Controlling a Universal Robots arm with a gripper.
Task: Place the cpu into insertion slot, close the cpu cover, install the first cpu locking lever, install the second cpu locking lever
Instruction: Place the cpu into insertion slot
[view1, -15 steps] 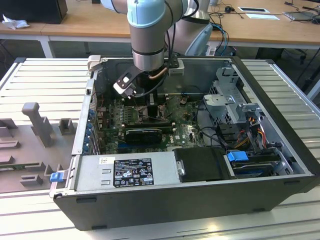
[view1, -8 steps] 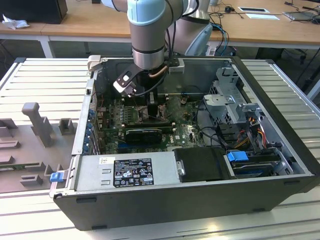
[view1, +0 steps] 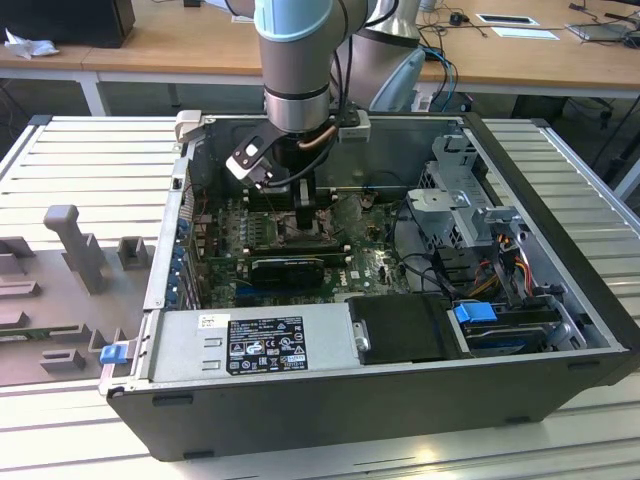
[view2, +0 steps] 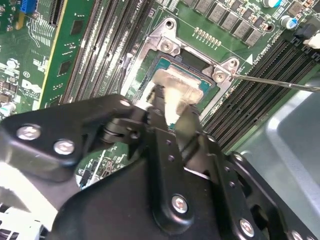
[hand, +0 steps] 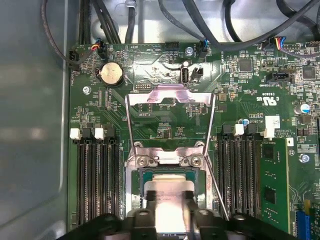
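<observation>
One step underway: fingers (view2: 159, 111) are closing, part open, over the cpu (view2: 172, 87) at the insertion slot (view2: 167, 45); the cpu cover (hand: 170, 93) stands open, locking levers (view2: 280, 83) unlatched.

Black memory slots (hand: 97, 180) flank the pincer (hand: 170, 216) on both sides. A coin battery (hand: 111, 75) lies well apart from it.
</observation>
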